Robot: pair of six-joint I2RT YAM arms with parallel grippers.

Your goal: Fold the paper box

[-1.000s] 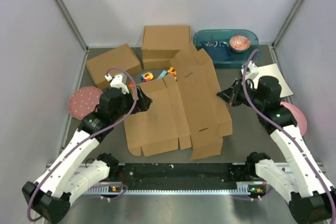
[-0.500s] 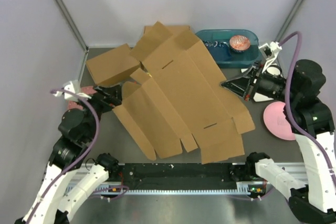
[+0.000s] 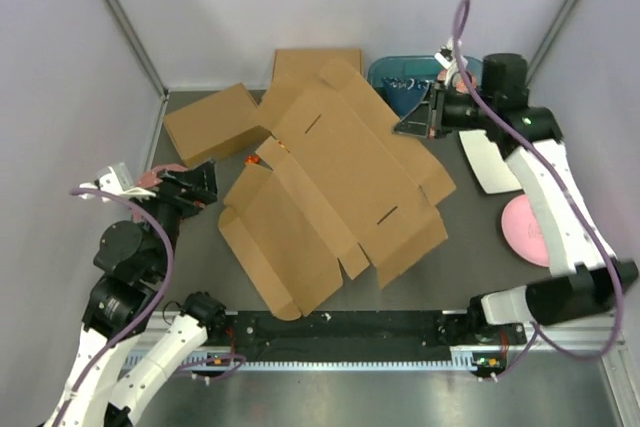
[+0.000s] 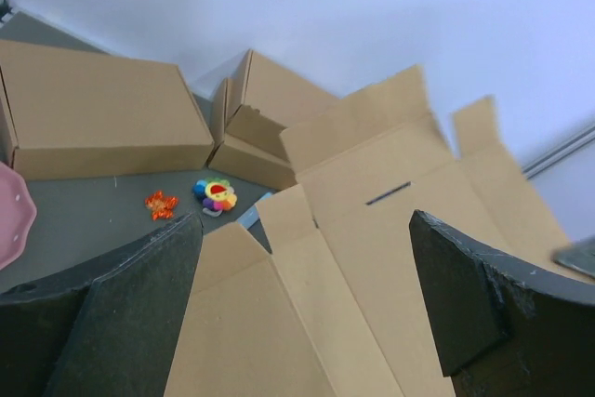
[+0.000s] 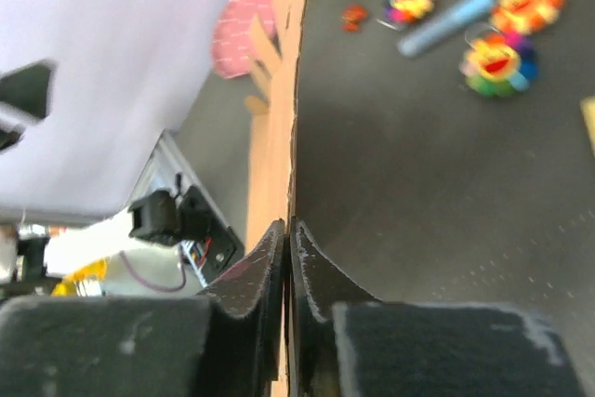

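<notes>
Grey tabletop [image 3: 470, 237]; right end effector [image 5: 289, 230] pinching paper box [image 3: 340, 187] edge.

No readable text, labels or numbers anywhere — all surfaces plain — nothing legible

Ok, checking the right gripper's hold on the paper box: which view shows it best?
Right wrist: the right gripper is shut on the paper box edge. Top external shows it small; left wrist, mostly the sheet.
</notes>
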